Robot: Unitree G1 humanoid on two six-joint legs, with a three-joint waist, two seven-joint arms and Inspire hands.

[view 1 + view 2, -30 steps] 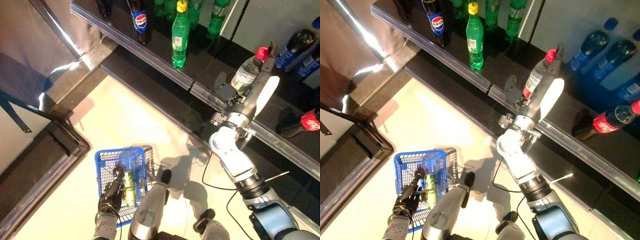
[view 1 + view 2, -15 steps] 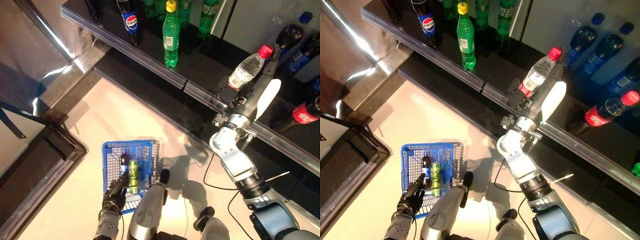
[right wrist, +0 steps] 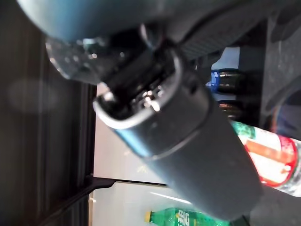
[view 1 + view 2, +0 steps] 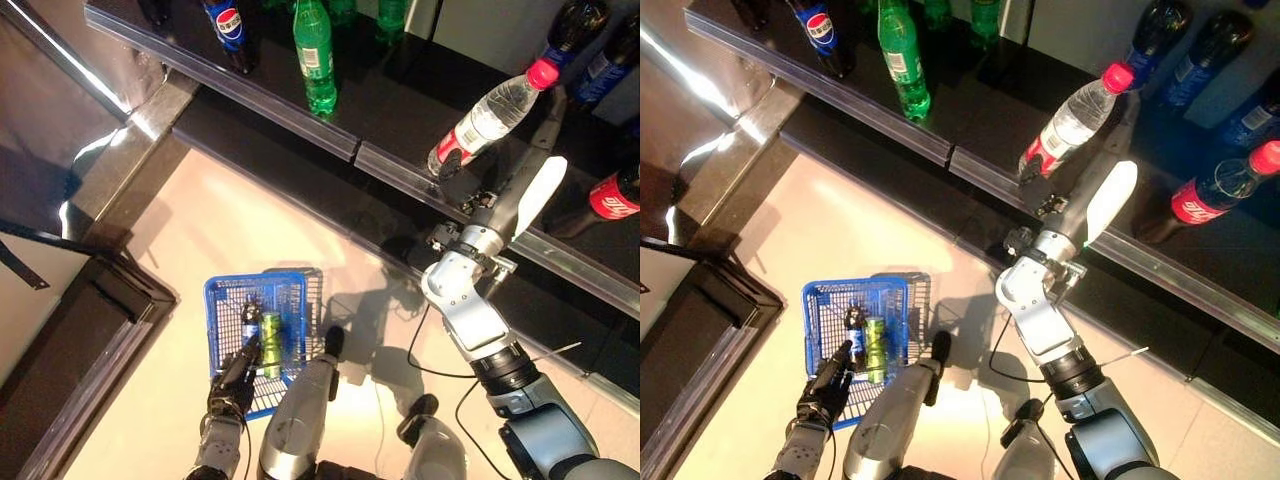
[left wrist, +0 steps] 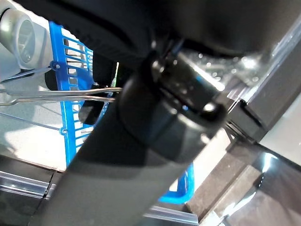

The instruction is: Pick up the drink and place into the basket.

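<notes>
Right eye view: water bottle (image 4: 1072,117) beside open right hand (image 4: 1040,182)

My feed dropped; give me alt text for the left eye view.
The right robot hand is open beside a clear water bottle with a red cap, tilted above the dark shelf. Lower left, the left robot hand holds a blue wire basket containing two drinks.

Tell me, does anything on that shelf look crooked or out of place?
Yes: the clear water bottle with the red cap leans steeply, beside the robot's open right hand, while the green bottle on the shelf stands upright. Nothing looks spilled.
</notes>
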